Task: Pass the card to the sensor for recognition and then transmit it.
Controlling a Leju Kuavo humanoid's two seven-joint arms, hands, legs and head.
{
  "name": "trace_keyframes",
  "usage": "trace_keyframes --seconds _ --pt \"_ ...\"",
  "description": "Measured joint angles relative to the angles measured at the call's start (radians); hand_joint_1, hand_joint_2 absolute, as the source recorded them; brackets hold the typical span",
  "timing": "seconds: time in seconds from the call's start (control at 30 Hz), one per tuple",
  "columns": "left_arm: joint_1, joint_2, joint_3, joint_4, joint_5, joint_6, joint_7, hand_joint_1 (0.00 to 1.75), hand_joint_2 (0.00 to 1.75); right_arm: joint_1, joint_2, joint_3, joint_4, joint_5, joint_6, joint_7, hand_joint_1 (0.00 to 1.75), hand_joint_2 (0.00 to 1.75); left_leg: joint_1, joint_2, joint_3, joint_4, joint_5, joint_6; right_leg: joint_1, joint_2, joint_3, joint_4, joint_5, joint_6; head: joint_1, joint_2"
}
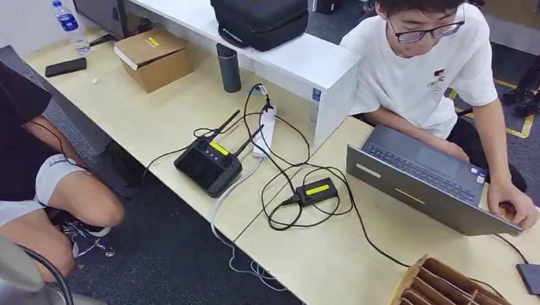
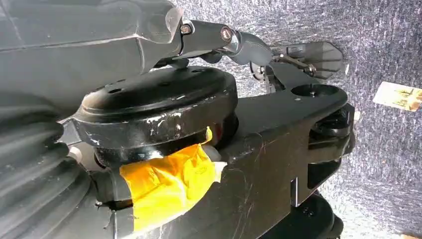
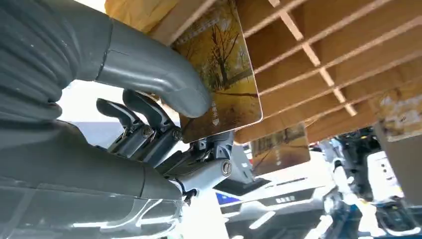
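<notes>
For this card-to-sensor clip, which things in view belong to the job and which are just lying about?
Belongs to the job:
- card, pinched by the right hand
- wooden slotted rack
- small black box at the desk's edge, possibly the sensor; cannot confirm

Lying about:
- laptop
- remote controller
- power strip
- cardboard box
- water bottle
- phone

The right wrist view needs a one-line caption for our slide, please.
Right hand pinches a card printed with autumn trees beside the wooden slotted rack.
</notes>
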Motion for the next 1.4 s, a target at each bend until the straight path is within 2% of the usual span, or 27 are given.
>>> trace_keyframes --seconds 0.17,0.3,0.5,0.73,0.9,1.07,1.4 --pt "0.000 0.002 -0.002 0.000 0.000 -0.002 0.000 0.00 1.75 -0.017 -0.092 0.121 -0.051 -0.051 0.017 0.090 1.75 1.75 0.000 0.000 0.000 0.000 0.000 0.000 0.000 0.000 0.000 0.000 0.000 0.000 0.000 0.000" --pt "0.000 0.003 -0.003 0.000 0.003 -0.005 0.000 0.00 1.75 -0.029 -0.162 0.184 -0.106 -0.082 0.061 0.127 1.75 1.75 0.000 0.000 0.000 0.000 0.000 0.000 0.000 0.000 0.000 0.000 0.000 0.000 0.000 0.000" --pt "0.000 0.003 -0.003 0.000 0.006 -0.008 -0.003 0.00 1.75 -0.041 -0.231 0.221 -0.177 -0.109 0.106 0.142 1.75 1.75 0.000 0.000 0.000 0.000 0.000 0.000 0.000 0.000 0.000 0.000 0.000 0.000 0.000 0.000" --pt "0.001 0.005 -0.014 0.000 0.008 -0.011 -0.009 0.00 1.75 -0.063 -0.292 0.234 -0.254 -0.082 0.175 0.177 1.75 1.75 0.000 0.000 0.000 0.000 0.000 0.000 0.000 0.000 0.000 0.000 0.000 0.000 0.000 0.000" --pt "0.001 0.005 -0.019 0.000 0.008 -0.013 -0.010 0.00 1.75 -0.104 -0.325 0.240 -0.321 -0.060 0.210 0.198 1.75 1.75 0.000 0.000 0.000 0.000 0.000 0.000 0.000 0.000 0.000 0.000 0.001 0.000 0.000 0.000" --pt "0.000 0.006 -0.037 0.000 0.001 -0.014 -0.011 0.00 1.75 -0.198 -0.341 0.258 -0.355 -0.028 0.229 0.220 1.75 1.75 0.000 0.001 0.000 0.000 0.000 0.000 0.000 0.001 0.000 0.000 0.001 0.000 0.000 0.000" --pt "-0.005 0.006 -0.072 0.000 -0.020 -0.022 -0.008 0.00 1.75 -0.443 -0.331 0.307 -0.279 0.021 0.221 0.260 1.75 1.75 0.000 0.002 0.000 0.000 0.002 -0.001 0.000 0.001 0.000 0.001 0.003 -0.001 0.000 0.000"
